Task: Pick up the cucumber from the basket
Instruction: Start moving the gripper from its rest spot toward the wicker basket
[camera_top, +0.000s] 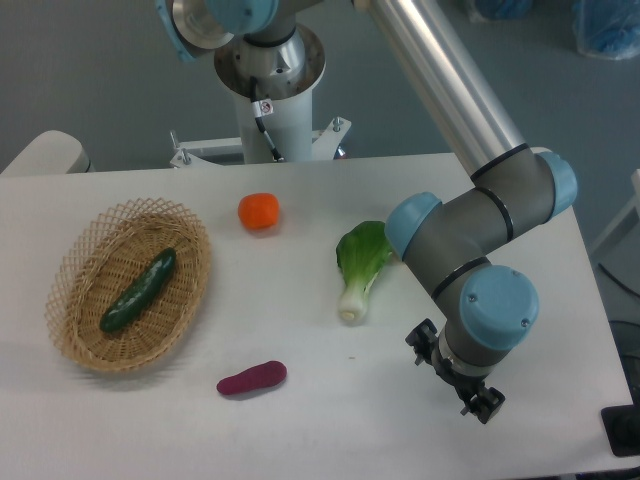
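The dark green cucumber (138, 291) lies slantwise inside the oval wicker basket (80, 345) on the left of the white table. My gripper (455, 376) hangs far to the right, near the table's front right corner, well apart from the basket. It points downward under the blue-capped wrist, which hides most of it, so only black parts show at its edges. I cannot see its fingers well enough to tell how they stand. Nothing appears to be held.
An orange round fruit (259, 211) sits behind the basket to the right. A bok choy (360, 266) lies mid-table, just left of the arm's elbow. A purple oblong vegetable (252, 379) rests near the front edge. The robot base (268, 90) stands behind the table.
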